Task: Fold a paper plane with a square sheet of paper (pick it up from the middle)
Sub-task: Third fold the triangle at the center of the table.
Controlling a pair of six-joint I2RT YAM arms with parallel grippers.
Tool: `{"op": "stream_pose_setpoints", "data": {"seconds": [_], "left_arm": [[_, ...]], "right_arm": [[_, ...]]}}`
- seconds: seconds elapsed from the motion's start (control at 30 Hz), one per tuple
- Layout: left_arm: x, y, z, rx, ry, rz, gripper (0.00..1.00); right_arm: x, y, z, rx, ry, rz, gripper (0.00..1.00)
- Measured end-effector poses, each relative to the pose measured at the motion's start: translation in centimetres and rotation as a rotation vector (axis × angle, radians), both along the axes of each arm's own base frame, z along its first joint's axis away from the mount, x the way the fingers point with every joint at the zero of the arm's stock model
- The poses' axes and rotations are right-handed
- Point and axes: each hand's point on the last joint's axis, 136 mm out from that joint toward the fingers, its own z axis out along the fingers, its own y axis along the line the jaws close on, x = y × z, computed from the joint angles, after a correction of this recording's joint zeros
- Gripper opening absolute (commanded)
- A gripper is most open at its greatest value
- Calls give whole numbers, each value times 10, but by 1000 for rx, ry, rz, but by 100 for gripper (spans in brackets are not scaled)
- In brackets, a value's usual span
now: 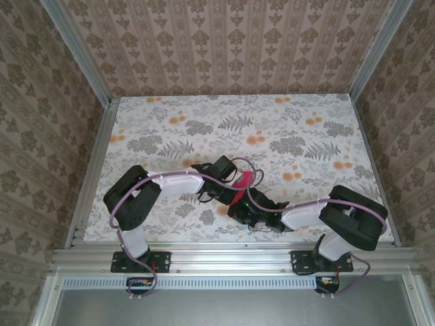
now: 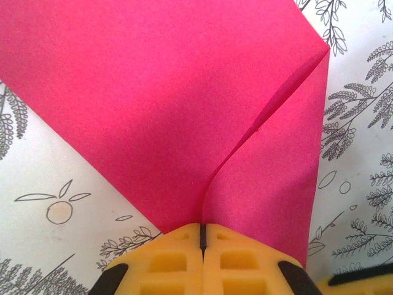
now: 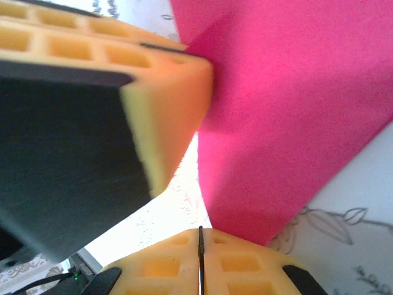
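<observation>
1. Square sheet of paper (image 1: 242,182), partly folded, lies under my claws on mid-worktop (image 1: 306,122), toward the near edge.
2. My left claw (image 2: 201,236) pinches its crease.
3. My right claw (image 3: 200,236) is shut at another edge.

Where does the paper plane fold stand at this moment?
Early. Done: the square sheet of paper lies on the table and is pinched by the left gripper, with the right gripper shut at its edge. In hand: a first fold, with one layer lapping over another along a slanted edge. Left: no pointed nose or narrow wings show yet.
</observation>
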Motion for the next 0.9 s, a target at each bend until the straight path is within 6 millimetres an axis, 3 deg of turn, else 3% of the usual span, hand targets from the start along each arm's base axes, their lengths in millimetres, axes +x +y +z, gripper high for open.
{"op": "stream_pose_setpoints", "data": {"seconds": [0.13, 0.3, 0.53, 0.63, 0.8, 0.9], "left_arm": [[0, 0, 0, 0, 0, 0, 0], [0, 0, 0, 0, 1, 1, 0], [0, 0, 0, 0, 1, 1, 0], [0, 0, 0, 0, 1, 1, 0], [0, 0, 0, 0, 1, 1, 0], [0, 0, 0, 0, 1, 1, 0]], "right_arm": [[-1, 7, 7, 7, -13, 19, 9], [-5, 5, -11, -21, 20, 15, 9], [-4, 0, -8, 6, 8, 1, 10], [-1, -17, 6, 12, -13, -28, 10], [31, -57, 58, 44, -143, -140, 13], [48, -85, 64, 26, -174, -211, 13]]}}
